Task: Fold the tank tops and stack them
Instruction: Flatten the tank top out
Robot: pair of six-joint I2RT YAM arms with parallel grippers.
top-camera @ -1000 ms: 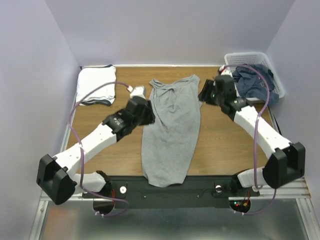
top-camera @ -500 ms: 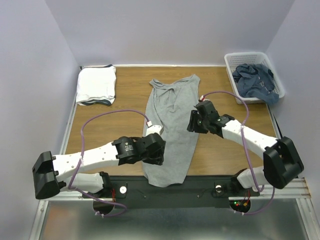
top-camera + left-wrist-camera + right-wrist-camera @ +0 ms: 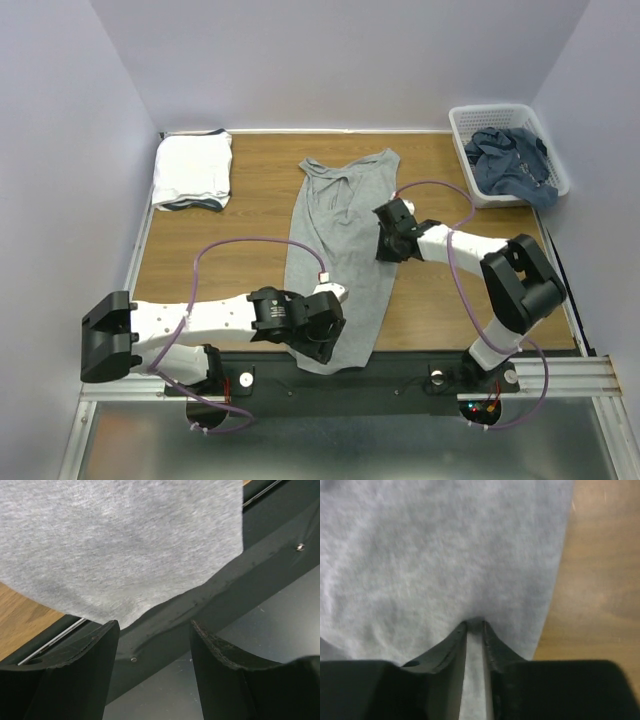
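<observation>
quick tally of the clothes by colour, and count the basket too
grey tank top: 1
white folded pile: 1 (cannot tell how many tops are in it)
blue bundle in the basket: 1 (cannot tell how many pieces)
white basket: 1
total: 4

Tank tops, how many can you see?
3: a grey tank top spread mid-table, a folded white tank top far left, a crumpled blue tank top in the basket. Either pile may hide more.

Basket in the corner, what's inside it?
The white basket holds crumpled blue clothes. Anything lying under them is covered, so that cannot be seen.
</observation>
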